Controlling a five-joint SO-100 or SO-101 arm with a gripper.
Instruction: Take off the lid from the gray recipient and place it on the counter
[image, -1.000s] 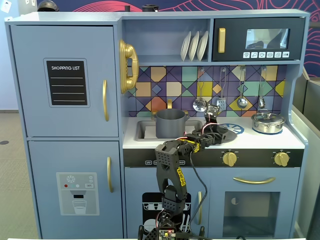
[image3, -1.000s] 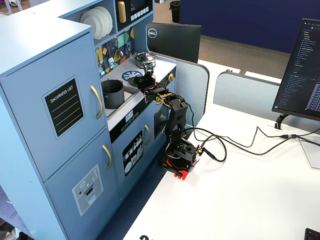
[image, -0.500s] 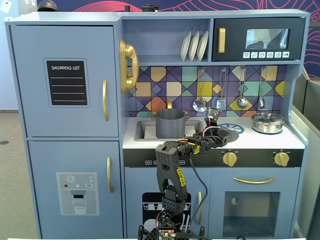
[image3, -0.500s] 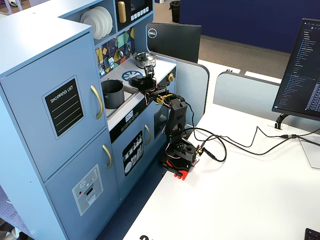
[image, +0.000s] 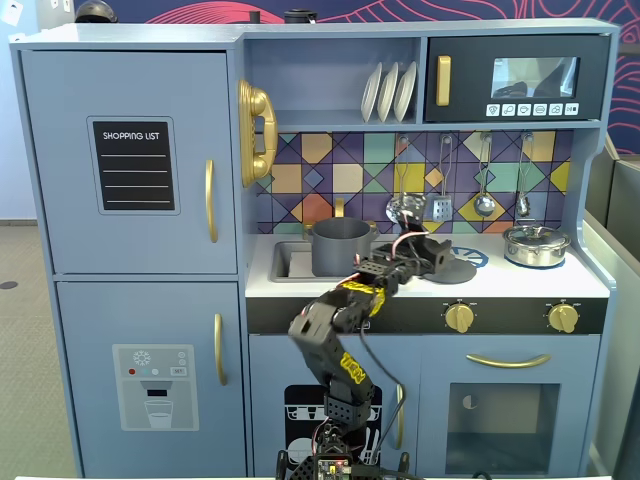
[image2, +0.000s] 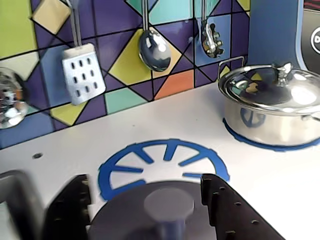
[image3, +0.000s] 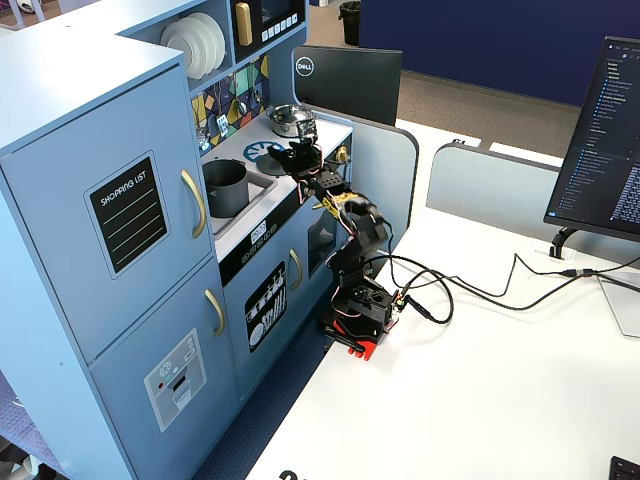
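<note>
White counter (image: 500, 280) of a blue toy kitchen carries the open gray pot (image: 341, 246) at left and a silver pot (image: 536, 245) far right. Between them, the lid (image: 457, 268) rests on the counter, partly over the burner ring, with the end effector open around its knob. In the wrist view, both fingers (image2: 227, 210) flank the lid (image2: 125, 215), its knob (image2: 168, 203) between them, the burner ring (image2: 162, 160) just beyond. In another fixed view, the pot (image3: 225, 186) stands uncovered.

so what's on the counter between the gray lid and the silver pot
Only the blue printed burner ring, partly under the lid's far edge. Beyond it the white counter is bare up to the silver pot, as the wrist view shows.
</note>
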